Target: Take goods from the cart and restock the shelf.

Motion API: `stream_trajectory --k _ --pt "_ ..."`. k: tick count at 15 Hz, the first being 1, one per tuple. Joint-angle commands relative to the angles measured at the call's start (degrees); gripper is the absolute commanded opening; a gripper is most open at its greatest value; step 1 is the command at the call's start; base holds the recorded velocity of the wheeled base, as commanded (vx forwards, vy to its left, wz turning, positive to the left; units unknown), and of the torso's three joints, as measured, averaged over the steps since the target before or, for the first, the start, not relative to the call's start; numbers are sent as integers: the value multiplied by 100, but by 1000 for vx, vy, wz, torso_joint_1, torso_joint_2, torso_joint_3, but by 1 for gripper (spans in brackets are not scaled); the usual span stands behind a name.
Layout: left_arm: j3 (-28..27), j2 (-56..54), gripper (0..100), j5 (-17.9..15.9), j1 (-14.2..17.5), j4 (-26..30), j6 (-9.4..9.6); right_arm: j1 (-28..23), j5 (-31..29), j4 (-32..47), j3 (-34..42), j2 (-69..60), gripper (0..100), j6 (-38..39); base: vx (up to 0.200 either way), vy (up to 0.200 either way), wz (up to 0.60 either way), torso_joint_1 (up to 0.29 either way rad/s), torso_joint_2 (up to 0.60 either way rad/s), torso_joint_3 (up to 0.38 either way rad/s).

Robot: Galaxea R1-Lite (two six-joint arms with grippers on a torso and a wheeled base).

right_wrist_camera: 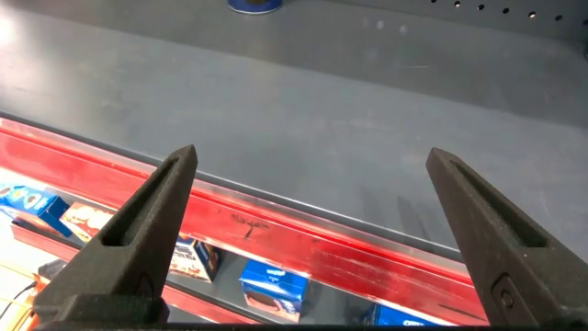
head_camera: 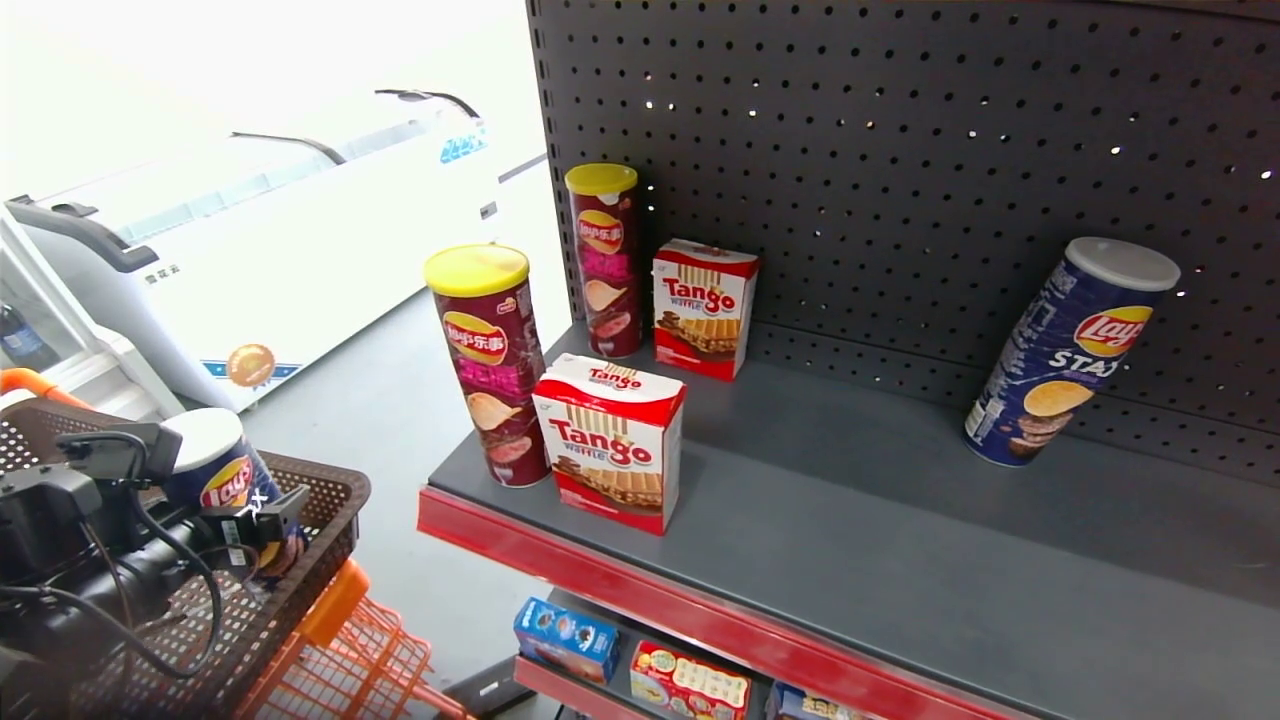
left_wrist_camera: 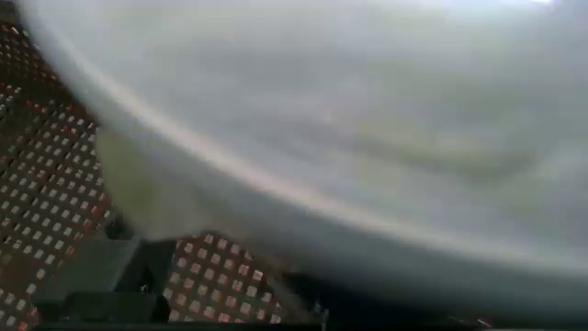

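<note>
A blue chip can with a white lid stands in the brown cart basket at the lower left. My left gripper is still open at its side, and in the left wrist view the can's pale surface sits very close above the basket mesh. The grey shelf board holds two maroon chip cans, two red wafer boxes, and another blue can leaning on the pegboard. My right gripper hangs open over the shelf's red front edge.
The shelf board is bare between the wafer boxes and the leaning blue can. A lower shelf holds small boxes. The orange cart frame stands left of the shelf, with a white chest freezer behind it.
</note>
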Motion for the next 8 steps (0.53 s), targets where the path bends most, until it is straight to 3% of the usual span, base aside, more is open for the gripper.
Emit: stream_trajectory --k 1,8 --pt "-59 173 0 -2 -9 -37 -10 0 0 -2 0 7 100 0 0 0 0 0 0 0" --pt "-226 -56 0 -2 -9 -37 34 0 -8 -2 0 7 100 0 0 0 0 0 0 0"
